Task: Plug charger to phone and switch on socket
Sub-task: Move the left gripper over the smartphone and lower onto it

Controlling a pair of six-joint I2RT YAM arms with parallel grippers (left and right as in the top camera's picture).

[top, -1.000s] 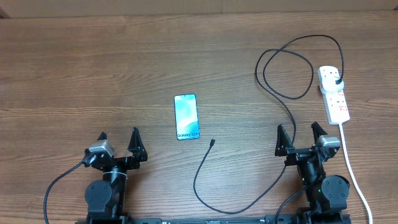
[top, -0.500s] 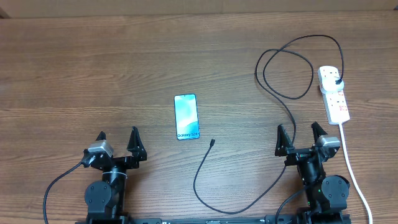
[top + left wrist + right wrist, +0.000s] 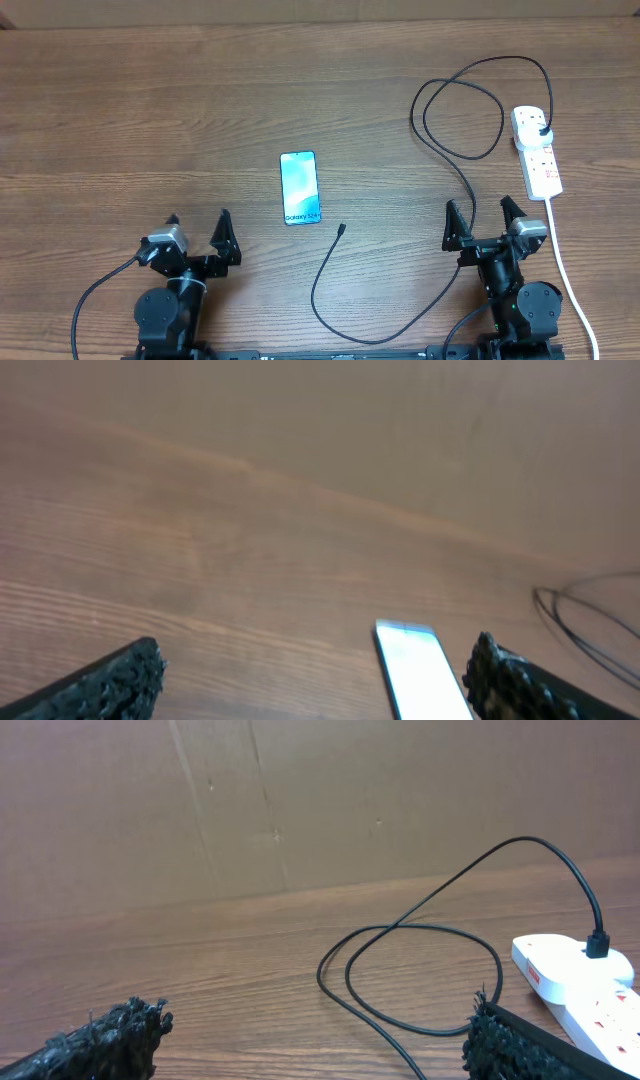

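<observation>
In the middle of the tabletop (image 3: 150, 110) the phone (image 3: 300, 188) lies flat, light-blue screen up. The black charger (image 3: 313, 292) has its tip just off the phone's near right corner and its plug in the white socket (image 3: 537, 152) by the right edge. The left gripper (image 3: 197, 216) and right gripper (image 3: 478, 205) both gape wide, holding nothing. Brown wood-grain top; the backdrop (image 3: 300, 800) is maybe cardboard.

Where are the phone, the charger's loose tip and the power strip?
phone (image 3: 300, 187): overhead view, middle of its blue screen.
charger tip (image 3: 342, 229): overhead view, the small connector end.
power strip (image 3: 541, 166): overhead view, white body by its red markings.
</observation>
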